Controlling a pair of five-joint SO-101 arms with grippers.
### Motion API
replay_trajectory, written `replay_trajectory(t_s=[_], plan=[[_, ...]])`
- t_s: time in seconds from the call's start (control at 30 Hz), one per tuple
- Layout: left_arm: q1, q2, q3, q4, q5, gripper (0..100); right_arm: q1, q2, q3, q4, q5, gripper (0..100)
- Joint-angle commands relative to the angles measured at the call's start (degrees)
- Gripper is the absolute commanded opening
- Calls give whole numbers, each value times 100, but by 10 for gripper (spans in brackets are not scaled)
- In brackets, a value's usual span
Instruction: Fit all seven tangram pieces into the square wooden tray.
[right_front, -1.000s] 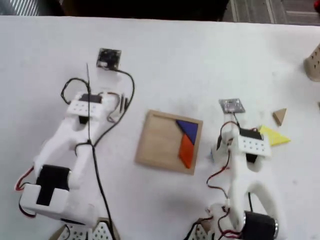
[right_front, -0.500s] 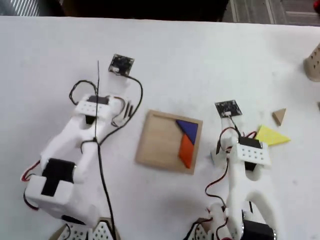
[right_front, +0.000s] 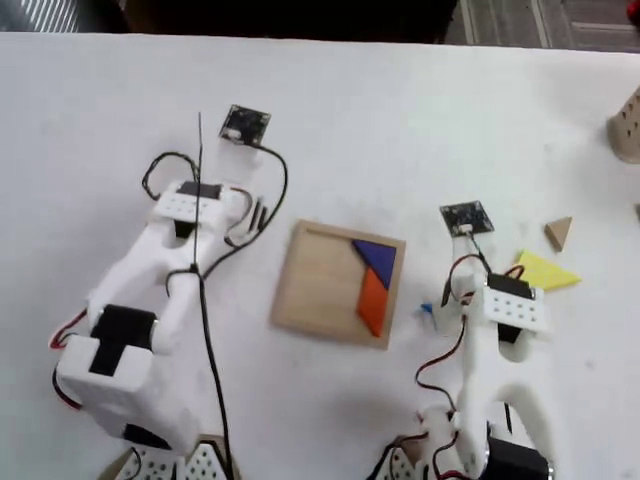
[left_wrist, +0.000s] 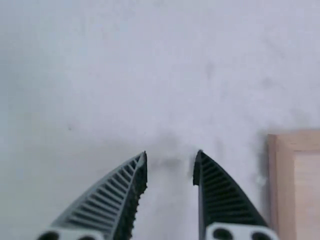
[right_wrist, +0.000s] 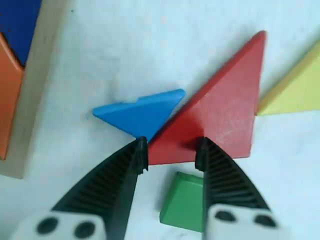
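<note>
The square wooden tray (right_front: 315, 280) lies mid-table with a dark blue piece (right_front: 378, 256) and an orange piece (right_front: 372, 300) along its right side. My right gripper (right_wrist: 170, 148) is open over the near edge of a red triangle (right_wrist: 220, 125); a light blue triangle (right_wrist: 140, 113) touches its left side, a green piece (right_wrist: 186, 202) lies between the fingers closer in, and a yellow piece (right_wrist: 295, 90) lies beyond. From above, the yellow piece (right_front: 545, 271) and a tan triangle (right_front: 558, 232) sit right of the right arm. My left gripper (left_wrist: 170, 165) hangs open over bare table beside the tray's edge (left_wrist: 295, 185).
A camera board (right_front: 245, 124) on a black cable is fixed to the left arm's gripper, another (right_front: 466, 217) to the right arm's. A perforated wooden object (right_front: 627, 125) stands at the right edge. White table stretches wide at the back.
The right arm has shifted slightly right, uncovering a bit of the light blue triangle. The left arm has swung slightly right, toward the tray.
</note>
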Motion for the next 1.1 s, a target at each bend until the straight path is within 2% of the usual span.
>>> replay_trajectory(t_s=[0.0, 0.13, 0.37, 0.73, 0.9, 1.07], plan=[[-163, -31, -334, -18, -44, 164, 295, -92, -686, 356, -281, 166], [-163, -48, -308, 18, -44, 164, 479, -92, -1442, 936, -905, 166], [-119, -57, -290, 18, -44, 164, 488, -92, -2171, 822, -2338, 166], [-119, -57, -290, 18, -44, 164, 514, -84, -2382, 303, -2593, 166], [-119, -57, -299, 18, -53, 164, 514, 171, -2892, 541, -2673, 166], [-119, -48, -308, 18, -62, 165, 505, 1156, -3798, 963, -2699, 166]])
